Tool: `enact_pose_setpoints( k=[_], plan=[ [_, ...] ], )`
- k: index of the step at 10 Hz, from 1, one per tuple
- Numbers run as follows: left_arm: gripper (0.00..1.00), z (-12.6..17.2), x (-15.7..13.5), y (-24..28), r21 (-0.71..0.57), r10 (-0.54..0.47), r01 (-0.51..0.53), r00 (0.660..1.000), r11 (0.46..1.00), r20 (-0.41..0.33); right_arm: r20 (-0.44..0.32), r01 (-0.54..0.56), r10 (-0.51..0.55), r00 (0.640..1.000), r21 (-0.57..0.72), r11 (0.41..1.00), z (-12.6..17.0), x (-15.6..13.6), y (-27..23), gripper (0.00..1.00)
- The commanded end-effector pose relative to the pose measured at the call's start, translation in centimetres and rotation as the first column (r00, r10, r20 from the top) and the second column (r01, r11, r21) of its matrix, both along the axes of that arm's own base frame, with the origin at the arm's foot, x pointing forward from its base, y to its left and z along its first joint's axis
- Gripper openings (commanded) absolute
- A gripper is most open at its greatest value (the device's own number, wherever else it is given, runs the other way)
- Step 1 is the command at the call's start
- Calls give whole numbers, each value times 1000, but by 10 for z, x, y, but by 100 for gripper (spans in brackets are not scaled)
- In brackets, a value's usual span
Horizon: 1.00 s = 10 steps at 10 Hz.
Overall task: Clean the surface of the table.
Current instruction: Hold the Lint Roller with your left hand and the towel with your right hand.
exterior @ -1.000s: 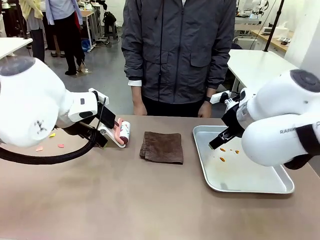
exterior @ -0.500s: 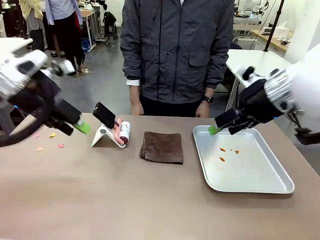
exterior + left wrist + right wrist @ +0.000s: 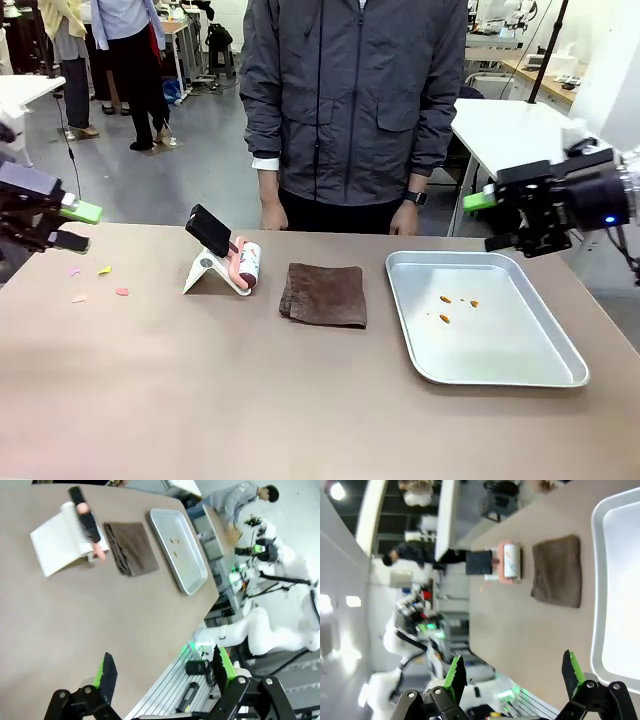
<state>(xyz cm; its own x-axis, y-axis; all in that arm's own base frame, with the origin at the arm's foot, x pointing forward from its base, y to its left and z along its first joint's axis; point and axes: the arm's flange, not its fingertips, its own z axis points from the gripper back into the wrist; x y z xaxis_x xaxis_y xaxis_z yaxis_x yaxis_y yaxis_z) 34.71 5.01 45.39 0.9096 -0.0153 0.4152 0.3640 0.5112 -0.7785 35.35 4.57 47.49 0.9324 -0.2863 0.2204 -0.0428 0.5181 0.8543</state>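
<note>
Tabletop (image 3: 250,400) in matte brownish taupe spans the front view from side to side. It lies between the robot and a person (image 3: 355,100) in a dark grey zipped jacket, who stands at its far edge with hands (image 3: 278,215) hanging down. Behind are a grey workshop floor, a white-topped table (image 3: 510,125) at the right, and other people far off at the left.

A shiny metal tray (image 3: 560,375) lies on the right part of the tabletop with a few orange-brown crumbs (image 3: 444,318) in it. A folded brown cloth (image 3: 323,294) lies near the middle, left of the tray and apart from it. Left of the cloth, a lint roller (image 3: 248,265) leans on a white stand (image 3: 205,272), its black handle (image 3: 208,230) pointing up. Small coloured paper scraps (image 3: 120,292) are scattered near the left edge.

The left tool (image 3: 75,226) hangs at the left edge, fingers spread and holding nothing. The right tool (image 3: 488,222) hovers past the tray's far right corner, likewise released and empty.

The tabletop's surface looks smooth and even in tone.
</note>
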Motion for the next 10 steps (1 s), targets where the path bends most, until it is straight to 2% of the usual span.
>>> enact_pose_setpoints(
  k=[1,2,3,4,5,7,8,9,10],
  plan=[
    [100,-19,-4,22,-101,66,-66,998,993,-3,16,108,-111,994,105,989,-60,-86,-49,100],
    [100,-28,-11,43,-168,129,-128,992,977,-4,3,166,-168,986,143,976,-68,-96,-73,100],
    [100,-42,-26,68,-221,231,-232,972,947,-28,-20,235,-235,972,185,954,-78,-105,-103,100],
    [100,-56,-39,91,-266,332,-339,941,902,-73,-36,272,-270,962,197,942,-86,-113,-125,100],
    [100,-70,-53,109,-290,431,-447,894,846,-122,-48,284,-280,959,166,944,-93,-121,-141,100],
    [100,-88,-73,98,-332,561,-600,800,728,-215,22,237,-243,970,143,961,-106,-141,-163,100],
    [100,-93,-75,86,-335,594,-650,760,682,-264,107,172,-185,977,119,978,-107,-150,-165,100],
    [100,-94,-74,74,-340,604,-666,746,664,-280,202,107,-125,971,98,989,-111,-155,-166,100],
    [100,-90,-70,66,-337,609,-670,742,661,-281,234,64,-72,970,42,997,-114,-155,-162,100]
  ],
)
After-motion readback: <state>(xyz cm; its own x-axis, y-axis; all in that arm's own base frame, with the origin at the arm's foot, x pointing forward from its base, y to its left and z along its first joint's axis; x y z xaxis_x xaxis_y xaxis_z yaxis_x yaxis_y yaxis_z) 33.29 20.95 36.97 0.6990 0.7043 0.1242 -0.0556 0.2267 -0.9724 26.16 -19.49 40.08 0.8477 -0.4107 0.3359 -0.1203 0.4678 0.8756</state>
